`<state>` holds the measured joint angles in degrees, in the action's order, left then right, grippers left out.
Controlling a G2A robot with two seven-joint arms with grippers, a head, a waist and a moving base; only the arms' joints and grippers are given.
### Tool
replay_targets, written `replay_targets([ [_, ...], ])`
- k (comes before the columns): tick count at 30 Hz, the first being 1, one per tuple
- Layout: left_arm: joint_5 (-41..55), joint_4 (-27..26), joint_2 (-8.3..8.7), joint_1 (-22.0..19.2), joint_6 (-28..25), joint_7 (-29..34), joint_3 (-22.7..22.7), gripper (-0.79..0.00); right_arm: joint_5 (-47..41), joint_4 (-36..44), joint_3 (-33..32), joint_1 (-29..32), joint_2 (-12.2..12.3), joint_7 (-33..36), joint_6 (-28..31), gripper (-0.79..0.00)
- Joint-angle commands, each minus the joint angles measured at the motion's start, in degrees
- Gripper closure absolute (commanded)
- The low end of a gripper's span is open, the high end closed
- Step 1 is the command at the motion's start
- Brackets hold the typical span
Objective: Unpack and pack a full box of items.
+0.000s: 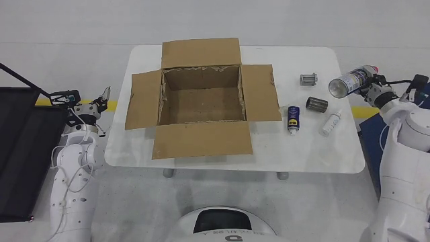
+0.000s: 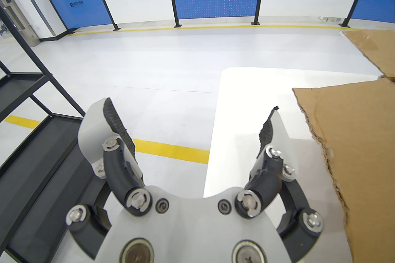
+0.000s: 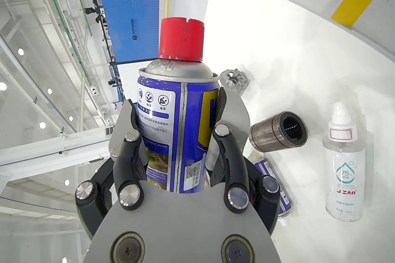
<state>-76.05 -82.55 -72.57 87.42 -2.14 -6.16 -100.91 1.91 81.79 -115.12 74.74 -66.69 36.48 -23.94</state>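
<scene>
So my right gripper (image 3: 177,104) is clamped on the tall blue metal spray can with the red ribbed cap (image 3: 179,128), pads pinching the body just under the shoulder. It's held up in the air by the right end of the white table (image 1: 302,154), well apart from the open brown cardboard box (image 1: 201,101).

The can looks stiff, so no crush worries, but it's round and glossy, so I'd guess slippery. A mid-body grip seems the safest place to hold it. I can't tell how full it is.

The box has all four flaps out and I see just bare floor inside. Lying on the table beside it are a small blue spray can (image 1: 293,117), a dark metal cylinder sleeve (image 1: 316,104), a silver slotted metal part (image 1: 308,79) and a clear plastic spray bottle (image 1: 330,124).

The left gripper (image 2: 191,122) hangs off the table's left edge, jaws spread, holding nothing.
</scene>
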Motion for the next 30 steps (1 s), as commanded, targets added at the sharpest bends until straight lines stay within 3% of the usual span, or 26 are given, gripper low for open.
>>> replay_targets([
  [1,0.00,0.00,0.00,0.00,0.00,0.00,0.00,-0.785,-1.62,-0.57,0.80,0.06,0.01,2.18,0.79,0.000],
  [12,0.00,0.00,0.00,0.00,0.00,0.00,0.00,-0.785,-6.93,-5.53,16.67,-12.70,-1.15,6.28,4.94,0.000],
  [18,0.00,0.00,0.00,0.00,0.00,0.00,0.00,-0.785,-8.62,-5.29,26.04,-16.58,-2.15,9.95,7.14,0.000],
  [30,0.00,0.00,0.00,0.00,0.00,0.00,0.00,-0.785,0.23,-2.60,42.12,-20.03,-3.74,7.24,7.86,0.000],
])
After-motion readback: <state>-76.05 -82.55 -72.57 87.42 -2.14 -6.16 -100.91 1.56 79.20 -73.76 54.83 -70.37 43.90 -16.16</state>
